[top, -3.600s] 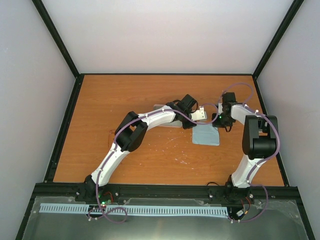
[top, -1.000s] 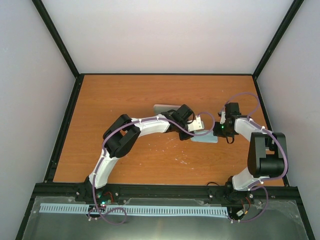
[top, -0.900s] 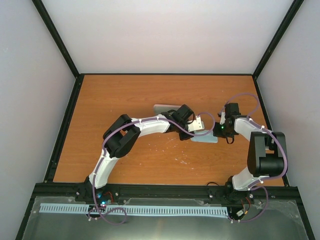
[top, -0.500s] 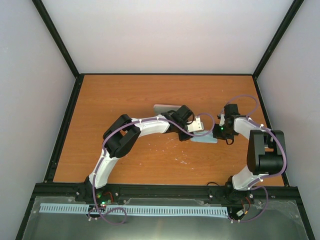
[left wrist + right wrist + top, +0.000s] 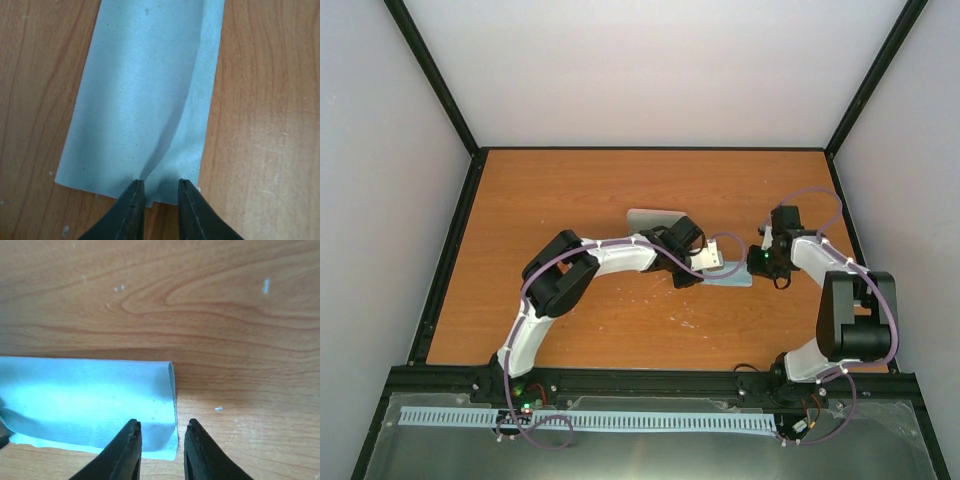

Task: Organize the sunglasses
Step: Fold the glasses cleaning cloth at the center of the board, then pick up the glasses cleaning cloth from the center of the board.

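The sunglasses are not visible in any view. The light blue cloth lies folded into a narrow strip on the table between the two grippers. In the left wrist view the cloth has a long crease. My left gripper is low over its near edge, jaws a little apart and holding nothing. In the right wrist view the folded end of the cloth lies between the jaws of my right gripper, which is open. From above, the left gripper and right gripper flank the cloth.
A pale pink case lies just behind the left forearm, partly covered by it. The wooden table is bounded by a black frame and grey walls on three sides.
The cloth, flat and wide 3.6 s ago, now lies folded into a narrow strip. In the last second the left gripper has slid slightly toward me.
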Motion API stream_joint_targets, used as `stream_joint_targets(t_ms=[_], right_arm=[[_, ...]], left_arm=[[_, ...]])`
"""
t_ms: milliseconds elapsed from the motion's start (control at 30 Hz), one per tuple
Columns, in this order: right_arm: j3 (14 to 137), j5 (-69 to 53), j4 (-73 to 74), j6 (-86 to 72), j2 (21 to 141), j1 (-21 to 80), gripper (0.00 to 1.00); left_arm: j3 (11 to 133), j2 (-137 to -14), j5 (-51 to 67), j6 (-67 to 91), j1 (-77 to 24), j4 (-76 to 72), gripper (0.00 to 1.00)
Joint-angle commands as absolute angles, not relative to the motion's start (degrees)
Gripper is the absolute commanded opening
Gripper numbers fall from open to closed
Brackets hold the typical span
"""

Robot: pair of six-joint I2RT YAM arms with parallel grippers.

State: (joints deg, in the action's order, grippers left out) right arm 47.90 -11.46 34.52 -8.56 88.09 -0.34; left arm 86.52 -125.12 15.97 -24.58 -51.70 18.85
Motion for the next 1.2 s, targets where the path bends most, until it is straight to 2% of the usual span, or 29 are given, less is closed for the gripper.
stream_joint_targets(t_ms=[0,100,233,333,400,467,600,633,667,900,1167], right_arm=[[50.1,-10.5,34.7,-10.8,84.4,-0.5,0.27],[51.1,-9.9,34.4,-12.1,83.7,-0.5,0.37],[51.6,-8.9,33.2,-13.0,84.5,-0.4,0.40],[53.1,-8.8,33.4,-12.5,87.7,-0.4,0.41],[53.8,-8.8,33.0,-12.2,89.9,-0.4,0.41],[54.6,-9.2,32.8,-11.6,91.6,-0.5,0.41],[55.9,-9.2,32.6,-10.3,94.6,-0.4,0.39],[56.2,-9.2,32.6,-10.1,95.2,-0.4,0.39],[56.4,-9.1,32.5,-10.0,95.8,-0.5,0.39],[57.9,-10.3,32.7,-9.7,97.9,-0.5,0.41],[57.6,-11.7,33.3,-9.3,98.3,-0.3,0.42]], left_arm=[[85.3,-121.2,15.8,-23.4,-52.6,17.1,0.25],[83.8,-119.7,15.4,-22.9,-52.7,16.1,0.40],[81.3,-117.0,15.0,-22.3,-52.7,14.7,0.60],[79.3,-114.2,15.1,-21.1,-52.5,13.2,0.67],[79.1,-112.7,16.3,-19.8,-51.8,12.6,0.68],[80.9,-112.9,18.2,-18.2,-49.9,13.3,0.62],[88.5,-118.2,21.9,-16.7,-46.2,17.3,0.30],[90.5,-119.8,22.1,-17.0,-45.7,18.4,0.25],[92.4,-121.2,22.2,-17.6,-45.4,19.2,0.23],[101.5,-128.2,23.3,-20.2,-44.7,23.3,0.23],[101.4,-129.3,24.7,-21.6,-44.7,26.4,0.30]])
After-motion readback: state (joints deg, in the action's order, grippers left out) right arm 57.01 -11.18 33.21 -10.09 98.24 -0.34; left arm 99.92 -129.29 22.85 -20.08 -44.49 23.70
